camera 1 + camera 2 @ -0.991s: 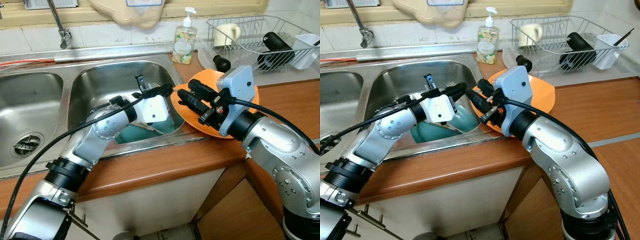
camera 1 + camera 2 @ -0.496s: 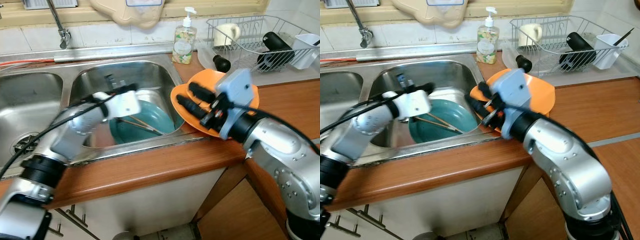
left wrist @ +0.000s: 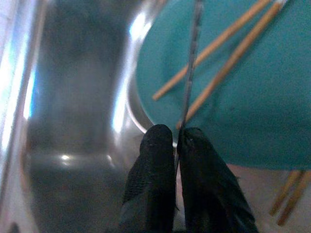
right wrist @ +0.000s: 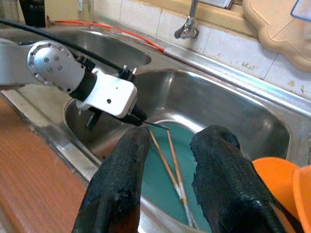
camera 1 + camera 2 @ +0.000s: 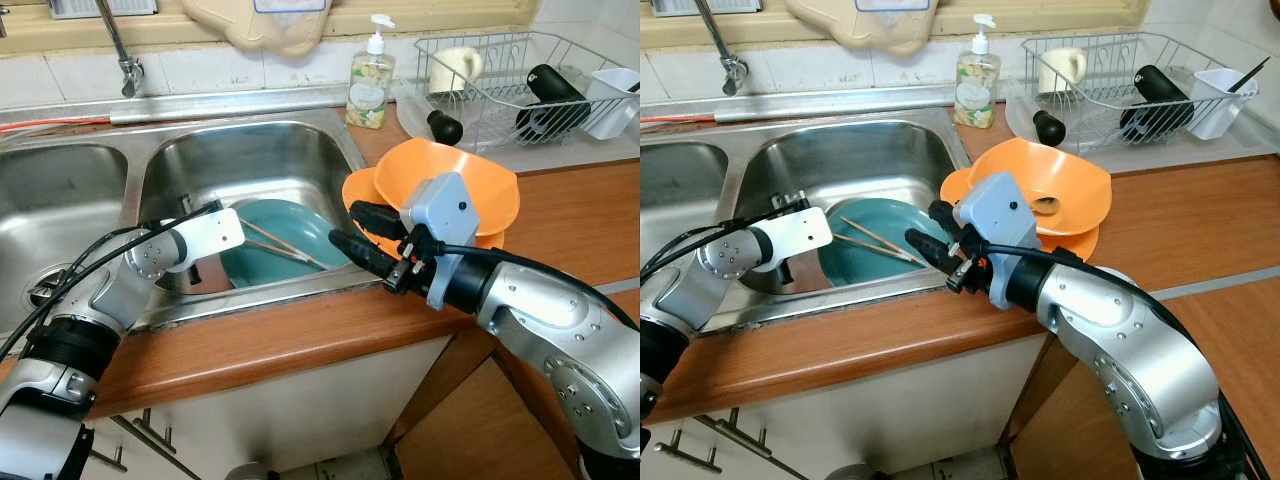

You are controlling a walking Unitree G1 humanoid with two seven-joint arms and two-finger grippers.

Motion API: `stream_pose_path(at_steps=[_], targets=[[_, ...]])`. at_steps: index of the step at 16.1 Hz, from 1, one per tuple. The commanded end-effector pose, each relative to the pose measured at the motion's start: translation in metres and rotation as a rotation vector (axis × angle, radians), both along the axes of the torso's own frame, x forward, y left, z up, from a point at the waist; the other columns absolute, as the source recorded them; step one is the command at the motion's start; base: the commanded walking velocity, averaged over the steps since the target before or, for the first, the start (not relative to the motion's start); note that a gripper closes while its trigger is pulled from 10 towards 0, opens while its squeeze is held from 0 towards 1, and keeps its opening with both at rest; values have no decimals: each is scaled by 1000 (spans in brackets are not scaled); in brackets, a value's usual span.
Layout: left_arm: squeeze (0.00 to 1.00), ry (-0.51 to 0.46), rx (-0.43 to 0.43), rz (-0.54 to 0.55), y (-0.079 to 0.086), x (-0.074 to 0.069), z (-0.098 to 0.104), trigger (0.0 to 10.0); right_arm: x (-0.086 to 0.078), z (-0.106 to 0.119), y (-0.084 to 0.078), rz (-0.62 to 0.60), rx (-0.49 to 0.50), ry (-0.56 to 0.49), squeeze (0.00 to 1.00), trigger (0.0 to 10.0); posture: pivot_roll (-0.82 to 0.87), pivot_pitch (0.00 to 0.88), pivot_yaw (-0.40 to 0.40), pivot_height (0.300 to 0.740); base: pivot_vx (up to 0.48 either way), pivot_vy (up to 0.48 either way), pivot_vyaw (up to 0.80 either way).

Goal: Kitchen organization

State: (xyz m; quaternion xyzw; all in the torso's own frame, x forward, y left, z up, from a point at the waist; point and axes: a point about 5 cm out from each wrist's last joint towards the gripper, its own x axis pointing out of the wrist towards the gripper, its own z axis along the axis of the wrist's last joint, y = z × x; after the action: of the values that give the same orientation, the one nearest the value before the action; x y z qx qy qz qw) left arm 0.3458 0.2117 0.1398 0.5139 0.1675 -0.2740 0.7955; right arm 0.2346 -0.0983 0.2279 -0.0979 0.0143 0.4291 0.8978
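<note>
- The left arm (image 5: 100, 300) was silver, with a black ribbed collar at 8 o'clock of its rounded, screw-studded elbow.
- A white box-shaped wrist housing (image 5: 212, 232) capped it; black cables looped alongside.
- The right arm (image 5: 1110, 340) was bulkier, silver, with screws on its round joints.
- Its wrist carried a pale blue-grey housing (image 5: 992, 210).
- Its fingers (image 4: 221, 179) were black and textured.

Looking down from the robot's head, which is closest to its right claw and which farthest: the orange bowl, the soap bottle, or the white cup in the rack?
From the right claw, at the sink's front edge:
1. Orange plastic bowl, just behind it on the wooden counter.
2. Clear soap pump bottle, farther back beside the sink.
3. White square cup, at the wire rack's far right end.
</note>
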Motion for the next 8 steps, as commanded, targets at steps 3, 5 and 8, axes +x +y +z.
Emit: stream_pose_path(at_steps=[3,5,8], targets=[[1000,33,-28,17,-2,0,0,10000,-4,1,0,16,-10,-3,0,10000,-87,0,17,740,0,0,0],[1000,45,-40,21,-2,-1,-1,10000,-1,4,-2,-10,8,-14,0,10000,-89,0,15,740,0,0,0],[1000,-53,-171,53,-6,2,9,10000,11,17,-12,-155,88,-87,0,10000,-90,0,13,740,0,0,0]])
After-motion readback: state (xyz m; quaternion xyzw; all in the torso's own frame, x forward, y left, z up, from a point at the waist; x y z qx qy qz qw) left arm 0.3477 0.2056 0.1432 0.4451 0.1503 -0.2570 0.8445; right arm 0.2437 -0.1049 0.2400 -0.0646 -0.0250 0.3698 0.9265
